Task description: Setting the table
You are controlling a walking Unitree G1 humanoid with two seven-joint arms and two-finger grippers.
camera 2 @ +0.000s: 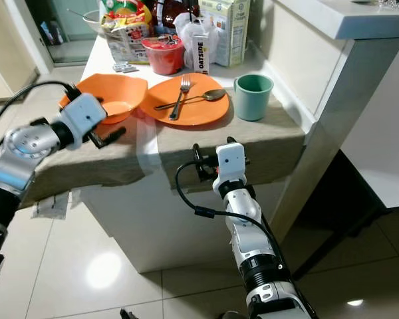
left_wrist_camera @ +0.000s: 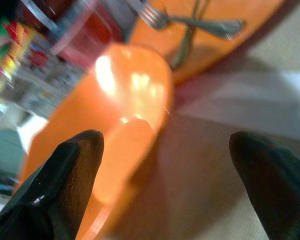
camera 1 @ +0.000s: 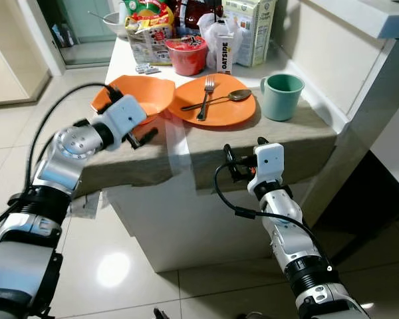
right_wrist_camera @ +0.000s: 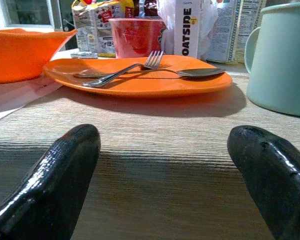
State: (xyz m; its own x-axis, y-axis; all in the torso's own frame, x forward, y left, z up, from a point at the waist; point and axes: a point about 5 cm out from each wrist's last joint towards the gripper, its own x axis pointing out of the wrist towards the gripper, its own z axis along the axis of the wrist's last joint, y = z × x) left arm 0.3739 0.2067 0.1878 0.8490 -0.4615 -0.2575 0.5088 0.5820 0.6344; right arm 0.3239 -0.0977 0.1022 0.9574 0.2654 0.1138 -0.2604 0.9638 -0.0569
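Note:
On the cloth-covered table [camera 1: 306,136] an orange plate [camera 1: 219,109] carries a fork [camera 1: 206,96] and a spoon [camera 1: 223,99] crossed over each other. An orange bowl [camera 1: 146,93] touches the plate's left rim, and a green mug [camera 1: 281,96] stands to the plate's right. My left gripper [camera 1: 141,129] hovers open at the near side of the bowl [left_wrist_camera: 125,115]. My right gripper [camera 1: 243,161] is open at the table's front edge, level with the top, pointing at the plate [right_wrist_camera: 140,75] and mug [right_wrist_camera: 282,60].
Behind the plate stand a red cup [camera 1: 186,54], an Oatside carton [camera 1: 225,48], a larger carton [camera 1: 249,30] and snack bags [camera 1: 146,26]. A white ledge [camera 1: 349,60] walls the table's right side. Tiled floor lies to the left and in front.

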